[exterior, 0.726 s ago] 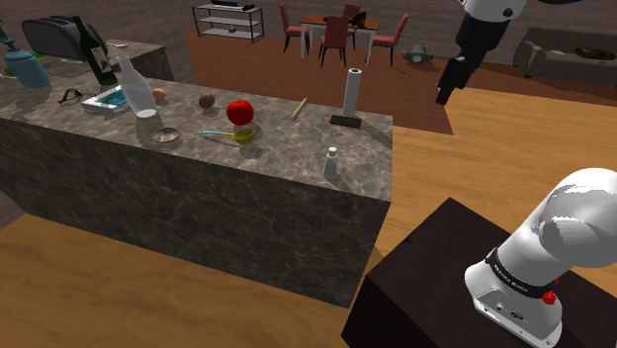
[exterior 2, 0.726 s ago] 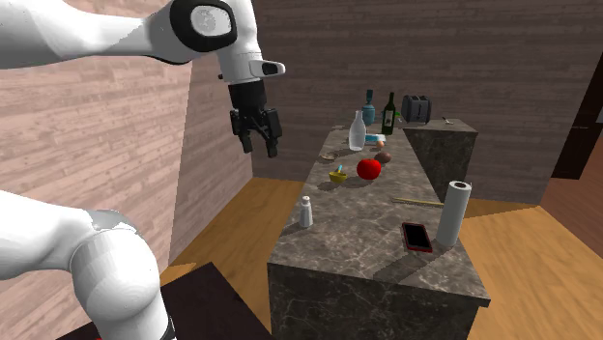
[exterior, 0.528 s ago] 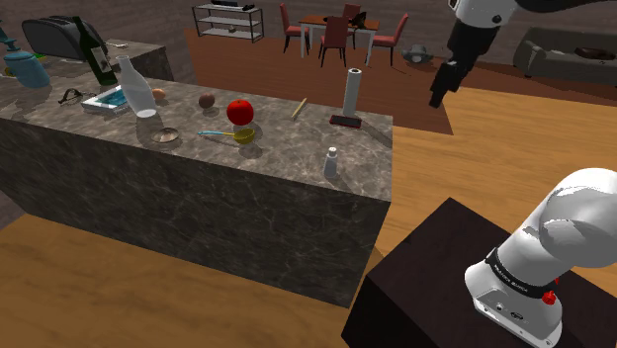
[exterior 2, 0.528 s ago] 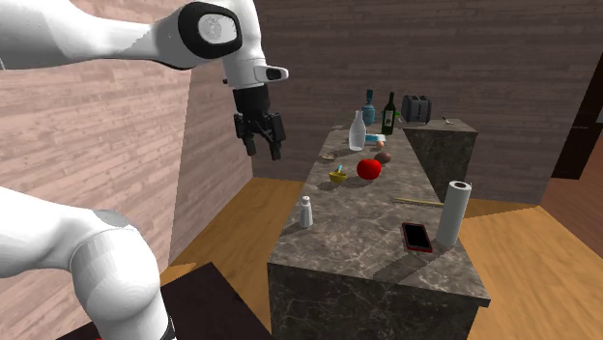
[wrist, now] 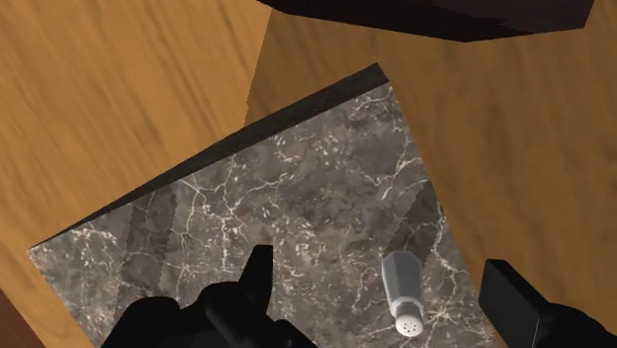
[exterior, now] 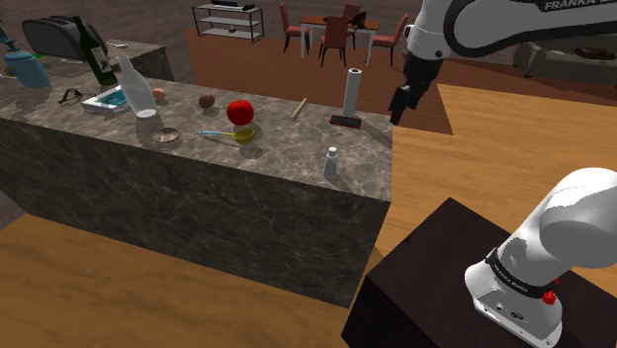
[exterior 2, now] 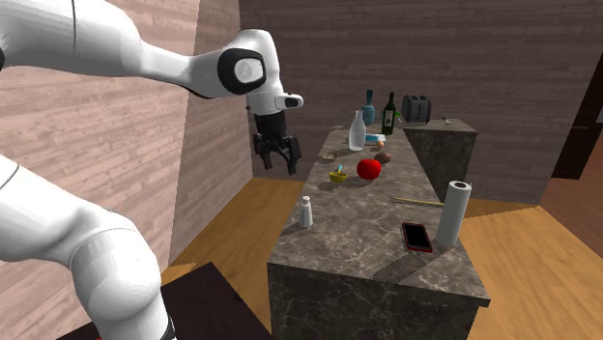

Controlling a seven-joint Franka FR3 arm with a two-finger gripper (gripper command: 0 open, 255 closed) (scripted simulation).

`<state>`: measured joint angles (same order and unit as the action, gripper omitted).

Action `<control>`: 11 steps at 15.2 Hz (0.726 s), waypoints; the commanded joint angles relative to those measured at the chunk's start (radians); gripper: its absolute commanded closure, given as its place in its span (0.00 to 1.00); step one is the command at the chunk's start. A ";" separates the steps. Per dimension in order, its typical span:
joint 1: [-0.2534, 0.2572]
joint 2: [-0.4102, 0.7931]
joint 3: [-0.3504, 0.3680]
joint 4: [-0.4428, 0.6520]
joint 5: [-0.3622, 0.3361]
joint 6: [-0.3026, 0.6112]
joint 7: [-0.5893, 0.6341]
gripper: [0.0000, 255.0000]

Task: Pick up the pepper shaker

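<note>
Moved closer to grey marbled desk (exterior: 287, 148): black two-finger end effector (exterior: 400, 104), open and empty, well above it. Small white cylindrical pepper shaker (exterior: 332, 163) upright near desk's edge; likely knocked over that edge if clipped by an off-centre descent.

Arm (exterior: 475, 25): glossy white rounded segments, dark joints, dark FRANKA lettering (exterior: 576, 5). Base (exterior: 564, 227): black band (exterior: 506, 277), small red button (exterior: 549, 297). Tool (exterior 2: 283, 166): all black, two-fingered.
</note>
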<state>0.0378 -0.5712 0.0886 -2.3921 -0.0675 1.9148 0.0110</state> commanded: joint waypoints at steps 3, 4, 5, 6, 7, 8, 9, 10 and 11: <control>0.004 0.134 0.014 0.010 -0.002 0.138 0.013 0.00; 0.005 0.168 0.018 0.016 -0.003 0.168 0.017 0.00; 0.005 0.202 0.023 0.024 -0.004 0.197 0.021 0.00; 0.006 0.237 0.027 0.033 -0.007 0.226 0.025 0.00; 0.007 0.272 0.031 0.044 -0.009 0.253 0.030 0.00; 0.008 0.308 0.035 0.056 -0.013 0.280 0.034 0.00; 0.008 0.344 0.039 0.069 -0.017 0.306 0.039 0.00; 0.009 0.381 0.043 0.084 -0.021 0.330 0.044 0.00; 0.010 0.417 0.047 0.100 -0.026 0.353 0.050 0.00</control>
<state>0.0473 -0.1989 0.1312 -2.3138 -0.0880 2.2399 0.0552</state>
